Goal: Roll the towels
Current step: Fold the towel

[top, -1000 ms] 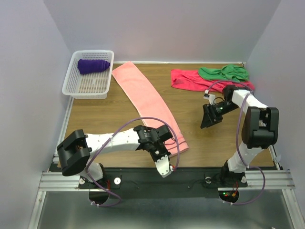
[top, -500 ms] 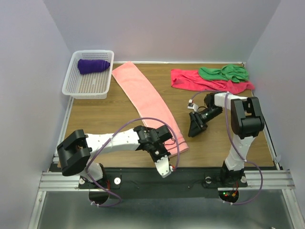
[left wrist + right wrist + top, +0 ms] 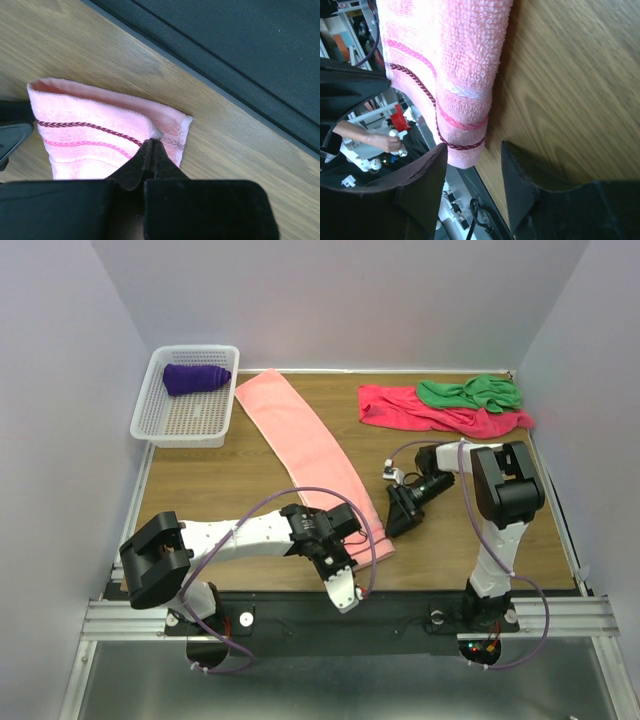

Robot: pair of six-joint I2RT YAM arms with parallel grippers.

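Top view: the salmon-pink towel (image 3: 300, 445) lies flat and unrolled, a long narrow strip running diagonally from upper centre to lower centre of the wooden table (image 3: 220, 485). The left gripper (image 3: 345, 558) sits on its near end, and the right gripper (image 3: 397, 523) is just beside that end on the right. The purple towel (image 3: 196, 378) lies rolled in the white basket (image 3: 150, 405) at upper left. The crimson towel (image 3: 400, 408) and green towel (image 3: 470, 392) lie crumpled at upper right, green partly over crimson. Left wrist view: the fingers are clenched on a small nip of hem close to one corner, which lies near the dark rail (image 3: 240, 65) at upper right. The cloth shows looped terry pile, with a dark braided stripe and a pink stripe across the end. Right wrist view: the jaws stand apart, with the other corner of that end lying between the fingertips, not gripped. Judgement: the cloth is light, soft and limp. It will sag and crease wherever unsupported, and it is not fragile. The two near corners, at the hem, appear the soundest holds for turning the end over evenly.
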